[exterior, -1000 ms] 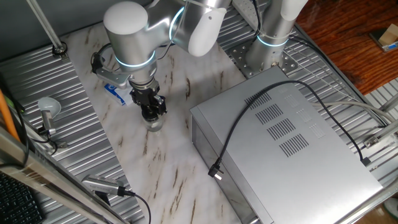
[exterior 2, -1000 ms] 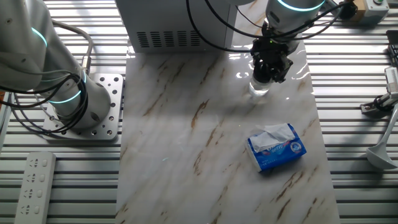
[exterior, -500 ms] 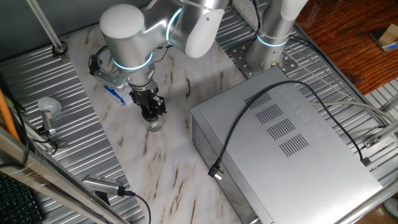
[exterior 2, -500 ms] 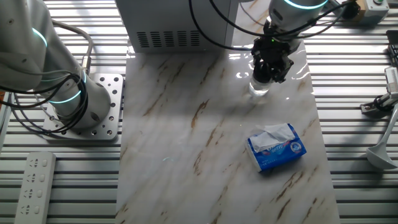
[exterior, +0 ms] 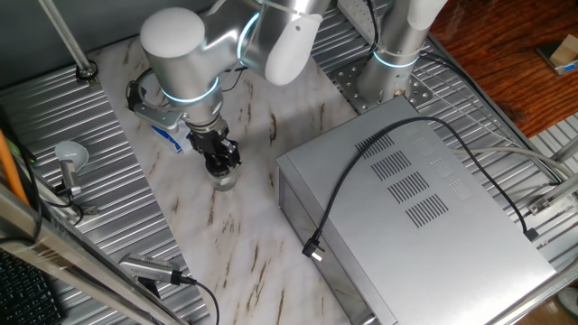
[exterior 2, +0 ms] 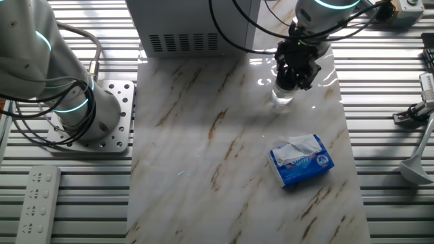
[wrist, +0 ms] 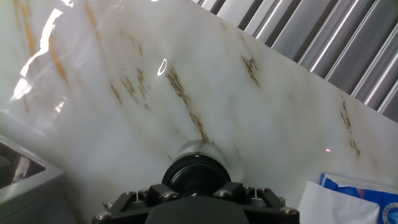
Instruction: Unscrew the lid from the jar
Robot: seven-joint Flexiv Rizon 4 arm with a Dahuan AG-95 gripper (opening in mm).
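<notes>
Black screw lid (wrist: 194,176) pinched by gripper (exterior: 220,164) | clear jar (exterior 2: 283,97) likely light, slick, free to spin; grip lid rim

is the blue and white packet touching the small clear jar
Apart. The other fixed view shows bare marble between the blue-and-white packet and the small clear jar.
</notes>
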